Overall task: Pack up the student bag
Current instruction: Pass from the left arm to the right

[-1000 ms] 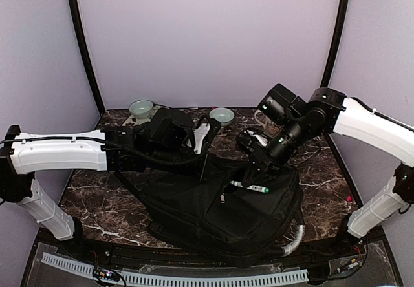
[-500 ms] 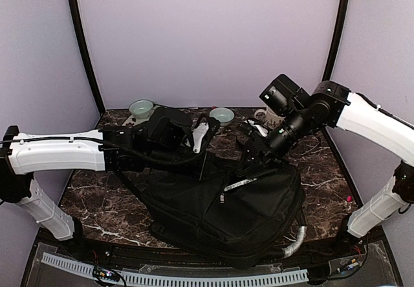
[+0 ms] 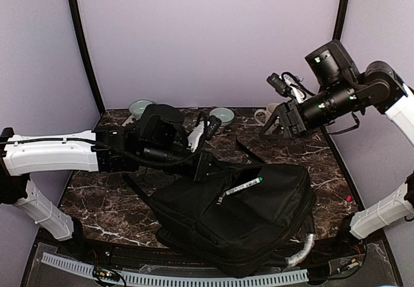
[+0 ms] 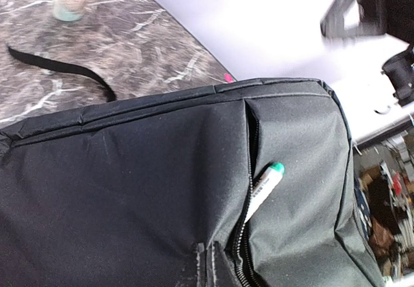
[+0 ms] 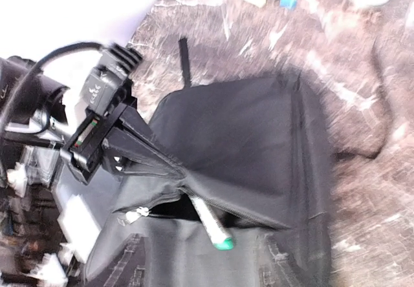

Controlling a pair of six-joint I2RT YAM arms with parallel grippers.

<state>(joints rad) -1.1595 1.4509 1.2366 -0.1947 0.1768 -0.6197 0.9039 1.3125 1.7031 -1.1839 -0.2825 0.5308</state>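
Partly pocketed: green-capped marker [image 3: 244, 186] in the student bag [image 3: 259, 222].
Fabric pinched by left claw [image 3: 202, 164] (clamped tight); right claw [image 3: 275, 124] parted, empty.

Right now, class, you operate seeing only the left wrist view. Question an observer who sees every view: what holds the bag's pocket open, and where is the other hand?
Operator: What holds the pocket open?
Observer: The left hand, pinching the pocket edge of the large black fabric student bag.
Operator: Is the other hand near the white, green-capped marker?
Observer: No. The right hand is open and empty, raised clear of the bag.
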